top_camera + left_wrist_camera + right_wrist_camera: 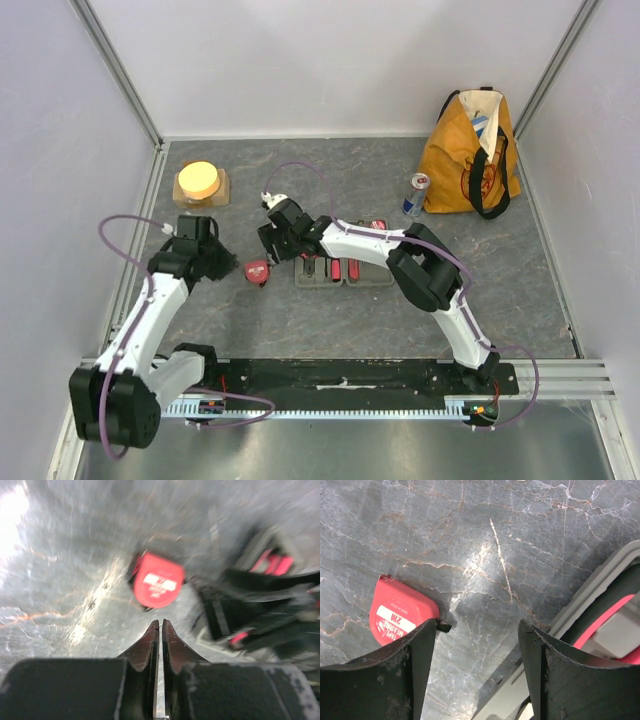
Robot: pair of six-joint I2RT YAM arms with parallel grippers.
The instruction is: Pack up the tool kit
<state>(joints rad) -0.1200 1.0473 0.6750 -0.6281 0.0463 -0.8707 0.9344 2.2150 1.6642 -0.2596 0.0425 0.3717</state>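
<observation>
**One piece out: tape measure (258, 270) lies beside the case (345, 272)**

Several red-and-black-handled pieces (340, 268) sit in a row inside the flat grey case, which lies open near the middle of the bench (300, 330). The overhead view does not show which pieces they are, and the right arm crosses part of the case. The round red tape measure is the one item visibly outside it. It lies flat on the bench just left of the case, label up, near the grey rim but not touching it.

The right tool (477, 627) hangs low over bare bench between the tape measure and the case rim. Its fingers are spread wide and there is nothing between them. The left tool (160, 625) points at the tape measure from the other side, with its fingers pressed together and empty and its tips a little short of the red body.

The packing looks mostly done, since the long-handled pieces appear to be seated. What seems left is to lift the tape measure, set it into its place in the case and close the lid. Neither a free recess for it nor the lid itself can be made out in these views, so how much closing work remains is uncertain.

The orange tote bag (470, 150), a drinks can (415, 195) and a round yellow object (200, 180) stand well apart at the back of the bench.
</observation>
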